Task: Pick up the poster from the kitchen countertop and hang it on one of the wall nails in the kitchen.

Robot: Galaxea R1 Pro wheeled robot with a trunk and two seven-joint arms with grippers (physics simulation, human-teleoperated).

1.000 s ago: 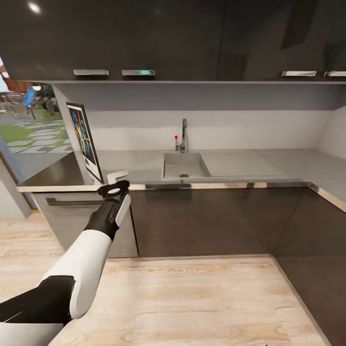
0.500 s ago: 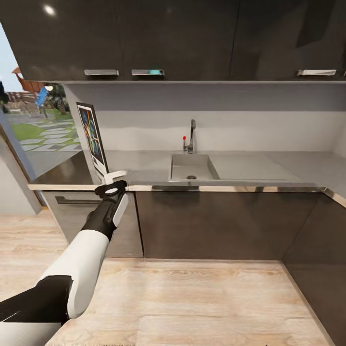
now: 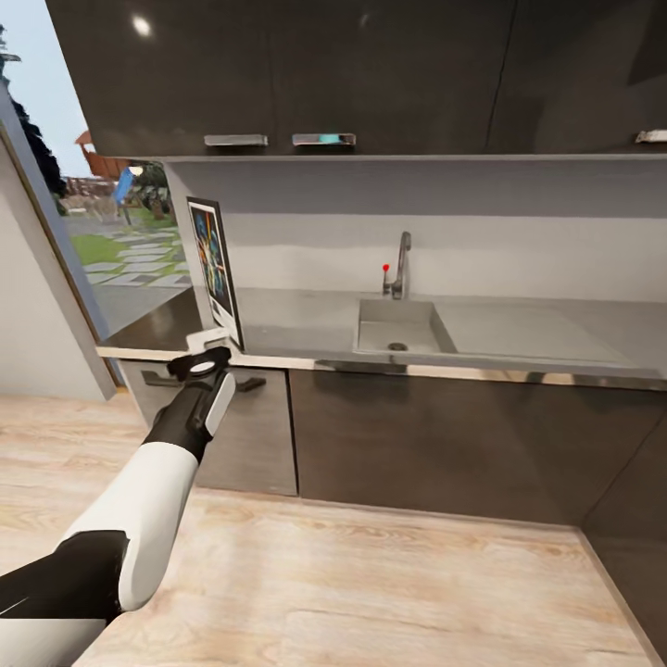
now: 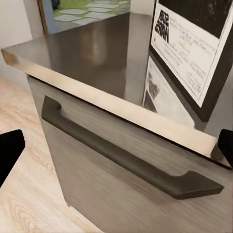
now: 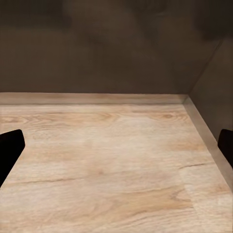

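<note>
The poster (image 3: 215, 269) stands upright on the kitchen countertop (image 3: 306, 324) near its left end, seen nearly edge-on, with a black frame and colourful figures. My left gripper (image 3: 206, 348) hovers at the counter's front edge just below and in front of the poster's lower corner. In the left wrist view the poster's lower white border with lettering (image 4: 194, 53) rises over the countertop (image 4: 97, 53), and the left gripper (image 4: 116, 145) is open with nothing between its fingers. My right gripper (image 5: 116, 150) is open and empty above wooden floor. The wall nail is out of view.
A built-in sink (image 3: 398, 326) with a metal tap (image 3: 401, 264) lies right of the poster. Dark upper cabinets (image 3: 324, 74) hang overhead. A drawer with a dark handle (image 4: 126, 155) sits under the counter edge. A window onto a garden (image 3: 120, 241) is at the left.
The whole picture has shifted to the right, so the camera has turned left. My left gripper stays by the counter edge under the poster, now to the left of its lower corner instead of the right.
</note>
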